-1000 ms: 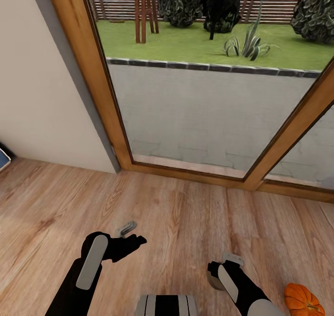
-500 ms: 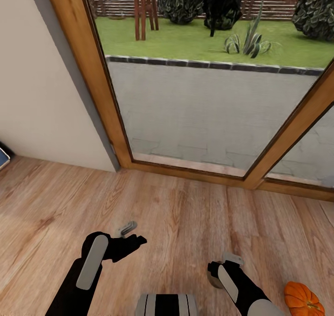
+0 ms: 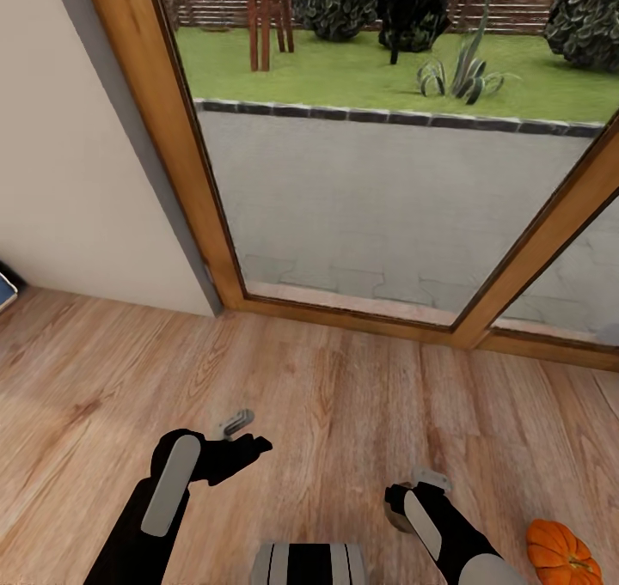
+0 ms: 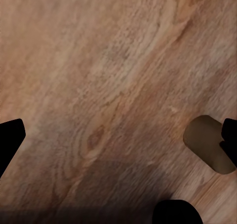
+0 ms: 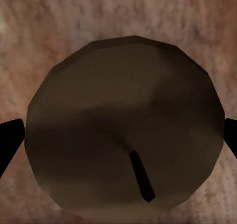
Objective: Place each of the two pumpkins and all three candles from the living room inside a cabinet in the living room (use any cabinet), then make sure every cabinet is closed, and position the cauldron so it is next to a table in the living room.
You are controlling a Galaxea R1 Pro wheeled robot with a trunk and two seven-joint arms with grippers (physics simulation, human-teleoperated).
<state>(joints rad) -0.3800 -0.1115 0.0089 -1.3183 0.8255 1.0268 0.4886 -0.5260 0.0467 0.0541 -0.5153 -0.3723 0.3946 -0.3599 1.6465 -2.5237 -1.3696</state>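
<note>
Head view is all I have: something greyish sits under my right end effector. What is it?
Observer: The right wrist view looks straight down on a candle, round top with a dark wick, lying between the fingertips of the right end effector. I cannot tell whether they are clamping it.
Operator: And does the left one hold anything?
Observer: No. In the left wrist view the left end effector is spread wide over bare wood floor, with a beige rounded shape beside one fingertip, perhaps a candle.
</note>
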